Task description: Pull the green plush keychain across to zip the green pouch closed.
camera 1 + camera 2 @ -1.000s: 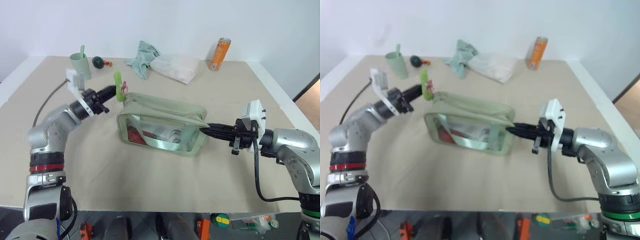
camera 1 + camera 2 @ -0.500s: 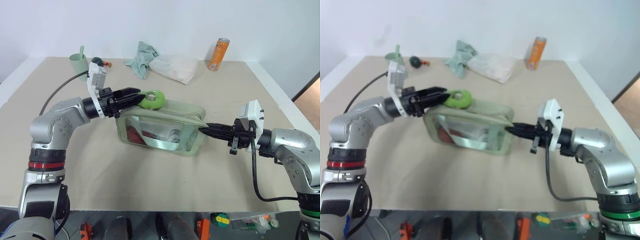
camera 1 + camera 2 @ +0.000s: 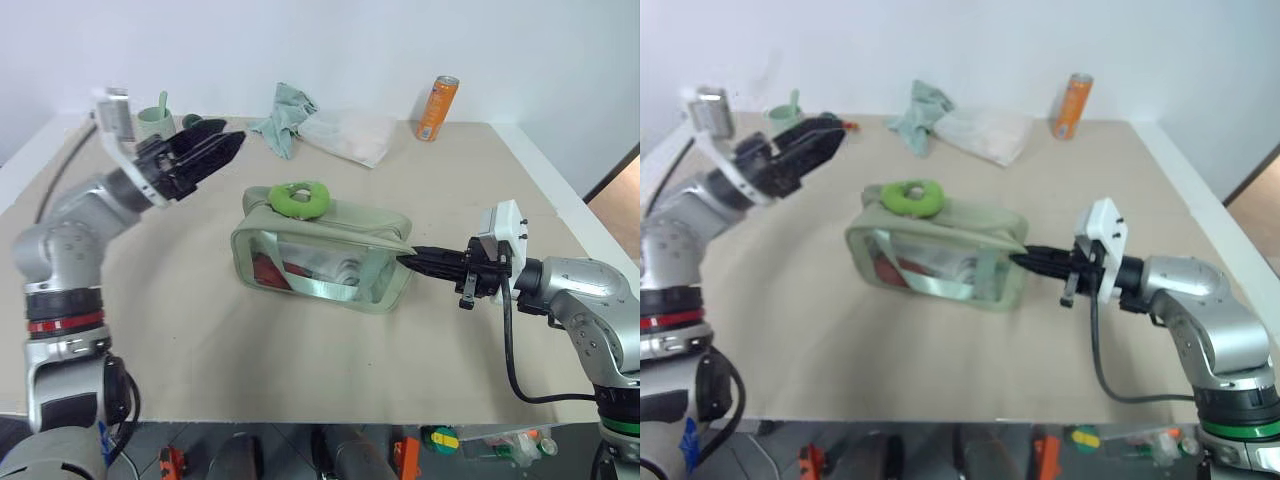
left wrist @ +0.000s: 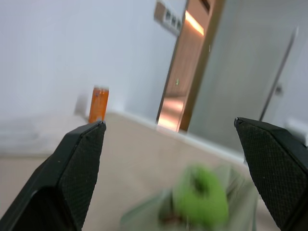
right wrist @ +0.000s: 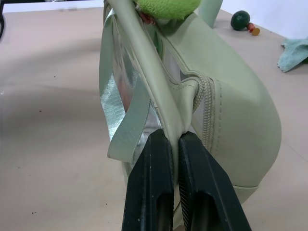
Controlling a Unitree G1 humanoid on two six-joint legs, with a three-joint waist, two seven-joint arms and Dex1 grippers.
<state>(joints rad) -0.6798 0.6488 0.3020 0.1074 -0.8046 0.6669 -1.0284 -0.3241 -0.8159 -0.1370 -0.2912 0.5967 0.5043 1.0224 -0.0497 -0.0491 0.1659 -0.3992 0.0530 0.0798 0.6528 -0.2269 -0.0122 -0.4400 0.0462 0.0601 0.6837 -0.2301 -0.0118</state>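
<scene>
Left claw point(image 3: 225, 150) now wide, empty.

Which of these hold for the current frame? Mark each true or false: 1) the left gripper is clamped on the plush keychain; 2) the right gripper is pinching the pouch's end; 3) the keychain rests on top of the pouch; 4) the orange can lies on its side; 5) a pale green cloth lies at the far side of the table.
1) False. The left gripper is open and raised clear of the green plush keychain.
2) True. The right gripper is shut on the green pouch at its end seam.
3) True. It lies on the pouch's top.
4) False. The orange can stands upright.
5) True. The pale green cloth lies there beside a white bag.
</scene>
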